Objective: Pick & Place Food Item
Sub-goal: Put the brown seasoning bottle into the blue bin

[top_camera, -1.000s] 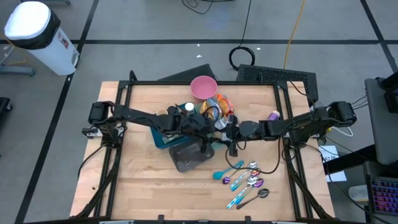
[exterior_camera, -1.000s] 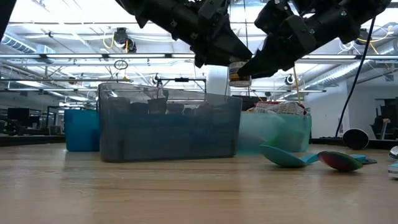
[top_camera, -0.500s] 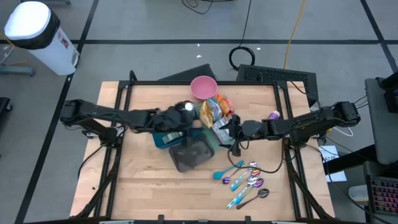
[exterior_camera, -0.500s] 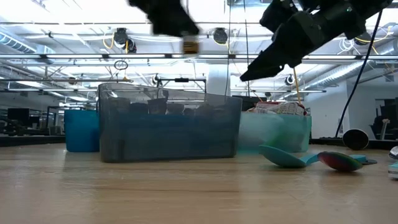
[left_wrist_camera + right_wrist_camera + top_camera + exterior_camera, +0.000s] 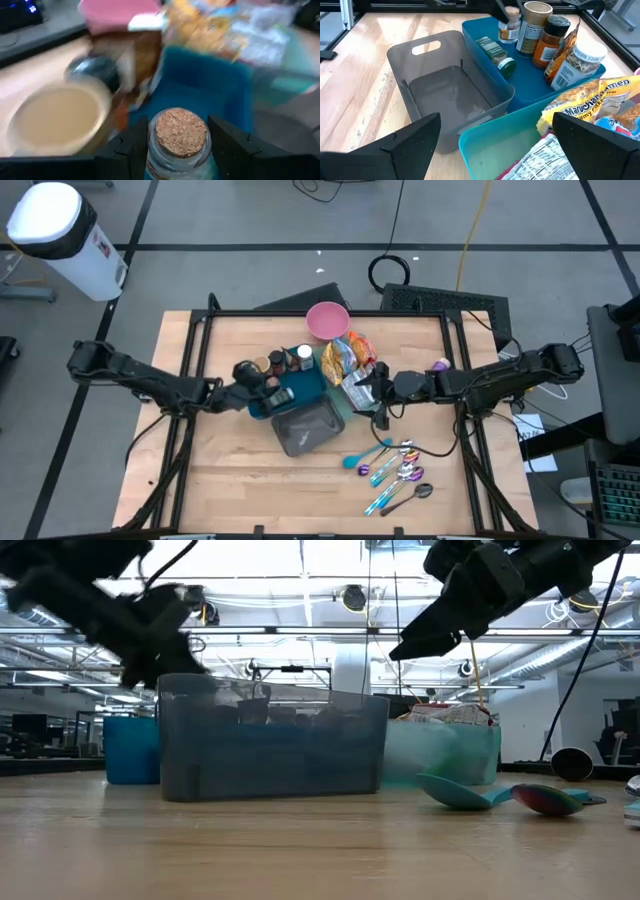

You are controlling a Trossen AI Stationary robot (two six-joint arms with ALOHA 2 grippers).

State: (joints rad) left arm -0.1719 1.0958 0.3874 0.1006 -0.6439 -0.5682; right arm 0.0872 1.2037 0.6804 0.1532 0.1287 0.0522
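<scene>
My left gripper [image 5: 271,387] is shut on a small glass jar with a cork stopper [image 5: 181,134]. It hangs over the blue bin's [image 5: 303,387] left end, and the right wrist view shows it blurred [image 5: 509,22]. In the bin stand a beige-lidded can [image 5: 532,20], an orange spice bottle [image 5: 552,37] and a white-lidded jar [image 5: 577,62]. A green-capped jar [image 5: 495,52] lies on the bin's floor. My right gripper [image 5: 373,396] is open with nothing in it, above the teal bin [image 5: 495,145] of snack bags. My left gripper pinches the jar between its two fingers [image 5: 131,146], one on each side of the glass body just below the cork [image 5: 165,160]. The fingers come slanting down from the table's left. The jar is upright, cork on top, lifted clear above the blue bin.
An empty grey bin [image 5: 310,428] sits in front of the blue one. A pink bowl [image 5: 327,320] stands at the back. Snack bags [image 5: 350,360] lie behind and in the teal bin. Several coloured spoons [image 5: 395,472] lie near the front right.
My right gripper has opened and let go of the cork jar, staying about where it was. My left gripper has carried the jar away from it toward the table's left and somewhat down, rolling as it went, to the blue bin's left end.
</scene>
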